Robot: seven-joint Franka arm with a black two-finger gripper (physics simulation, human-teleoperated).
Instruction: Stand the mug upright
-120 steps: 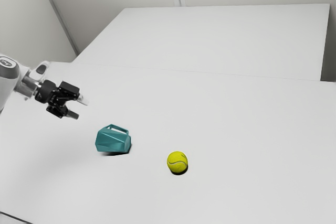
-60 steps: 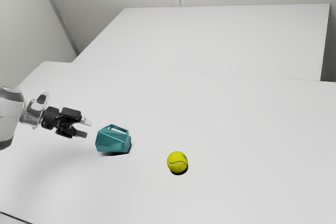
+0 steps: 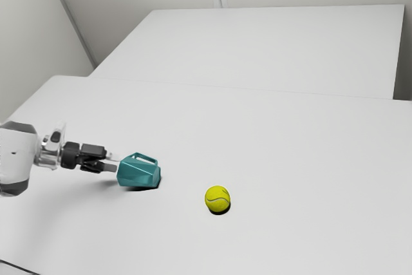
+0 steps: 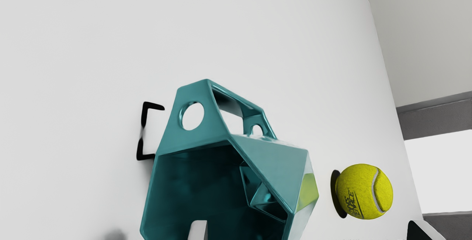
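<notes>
One end effector [image 3: 114,162], spread wide, unladen, tipped mug [image 3: 138,173] just beside, ball [image 3: 217,198] well inside table edge [image 3: 206,87]

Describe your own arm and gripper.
My arm has a smooth, rounded white shell with dark grey bands, then a silvery wrist section. My gripper is black and blocky, with two narrow fingers ending in lighter, greyish tips.

Tennis ball [image 4: 365,192]: dark print, "ENACE" legible, shorter line beside it unclear
</notes>
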